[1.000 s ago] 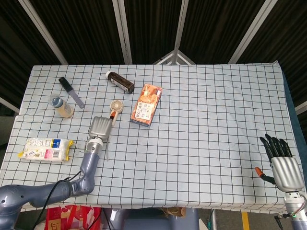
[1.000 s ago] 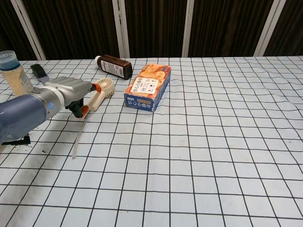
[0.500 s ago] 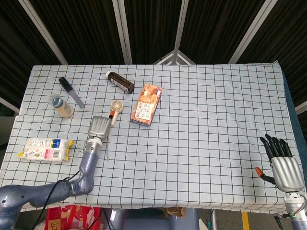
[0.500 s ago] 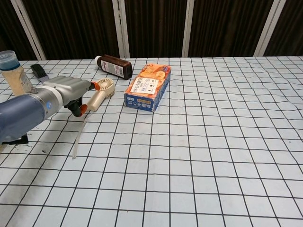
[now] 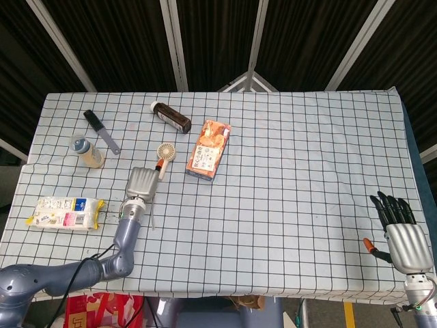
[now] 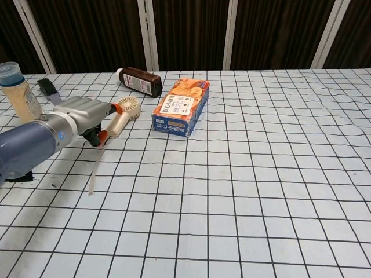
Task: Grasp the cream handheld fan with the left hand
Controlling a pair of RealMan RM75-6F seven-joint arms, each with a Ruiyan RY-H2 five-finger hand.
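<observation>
The cream handheld fan lies flat on the checked cloth, its round head far and its handle pointing toward me. My left hand sits at the handle's near end, just left of it. In the chest view the left hand has orange-tipped fingers spread on either side of the handle's end. No grip on it shows. My right hand hangs off the table's near right corner, fingers straight and holding nothing.
An orange box lies right of the fan and a brown bottle behind it. A blue-lidded jar and a black brush are at the far left, a snack packet at the near left. A clear thin stick lies by the left hand.
The left hand's fingers have shifted slightly beside the fan's handle. The fan and the right hand have not moved.
</observation>
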